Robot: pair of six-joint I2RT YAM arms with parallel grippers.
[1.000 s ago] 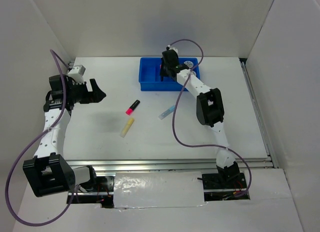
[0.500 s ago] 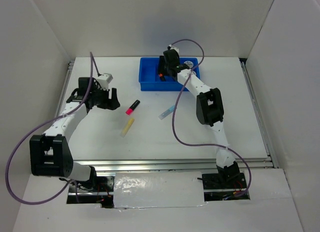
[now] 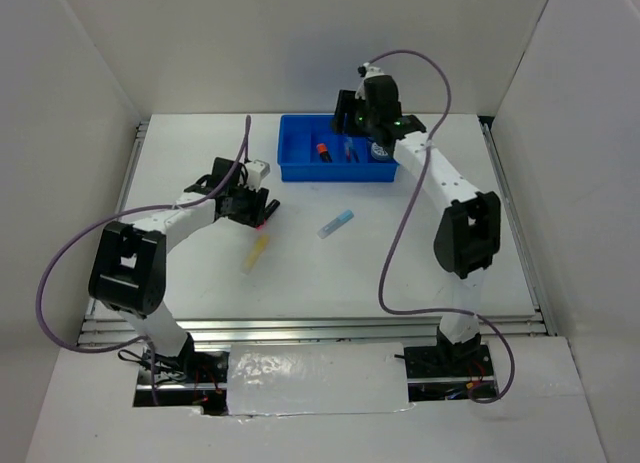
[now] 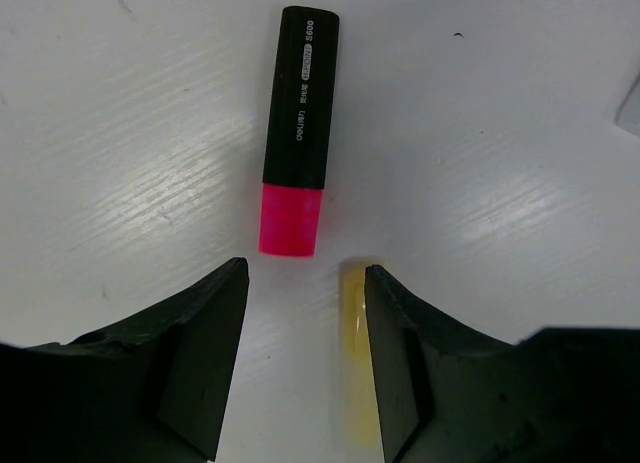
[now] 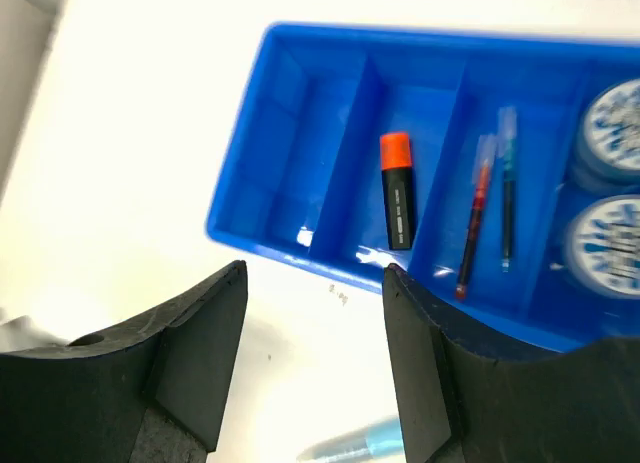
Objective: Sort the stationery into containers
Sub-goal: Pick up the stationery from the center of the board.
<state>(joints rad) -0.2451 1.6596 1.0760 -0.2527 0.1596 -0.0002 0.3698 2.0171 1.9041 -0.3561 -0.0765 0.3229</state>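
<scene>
Left arm swung in from counter's left edge to pink highlighter; right arm lifted off blue tray.
Left jaws apart, empty, pink cap just ahead of tips.
Right jaws apart, empty, above tray.
Done: orange highlighter, two thin pens, two rolls in tray.
Left on counter: pink, pale yellow highlighter, light blue marker.
Pink's barrel reads "deli S600".

Top camera looks down from behind the bases over the whole bench. Left wrist camera sits close above the pink highlighter at 9 o'clock; right wrist, higher, overlooks the blue tray at 12 o'clock.
</scene>
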